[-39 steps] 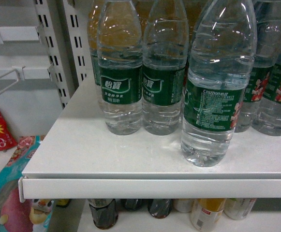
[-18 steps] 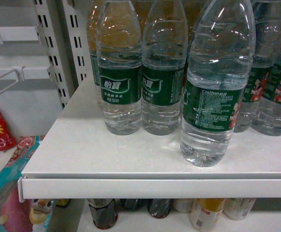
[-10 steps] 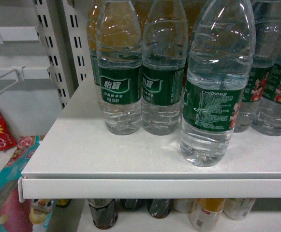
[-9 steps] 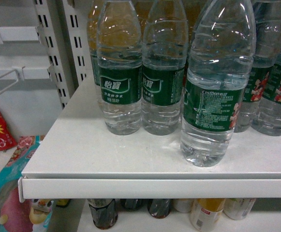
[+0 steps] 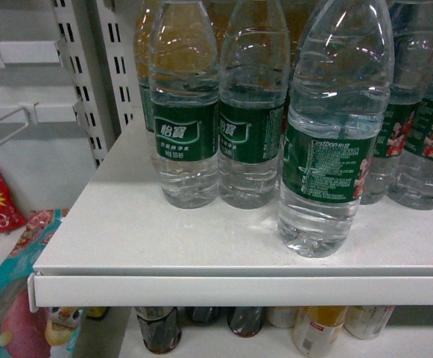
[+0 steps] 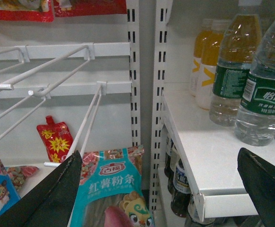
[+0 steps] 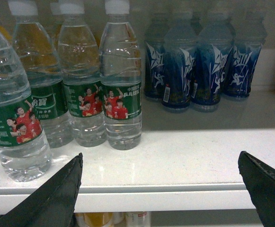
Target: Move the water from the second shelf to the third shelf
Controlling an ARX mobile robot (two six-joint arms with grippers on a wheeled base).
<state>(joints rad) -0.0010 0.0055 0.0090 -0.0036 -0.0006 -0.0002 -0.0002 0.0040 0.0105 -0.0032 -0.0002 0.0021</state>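
Observation:
Several water bottles with green labels stand on a white shelf (image 5: 201, 289). The nearest one (image 5: 334, 149) stands alone close to the front edge, and two more (image 5: 185, 134) stand behind it to the left. In the right wrist view the same front bottle (image 7: 14, 118) is at the left, ahead of a row of water bottles (image 7: 120, 94). My right gripper (image 7: 161, 155) is open and empty in front of the shelf edge, to the right of the water. My left gripper (image 6: 159, 152) is open and empty by the shelf's left end, with water bottles (image 6: 265, 94) up to its right. Neither gripper shows in the head view.
Blue drink bottles (image 7: 199, 61) stand right of the water. Orange drinks (image 6: 203, 61) stand at the back. Dark bottles (image 6: 180, 184) and other drinks (image 5: 317, 328) fill the shelf below. Left of the slotted upright (image 6: 158, 94) are wire hooks (image 6: 57, 80) and snack bags (image 6: 113, 184).

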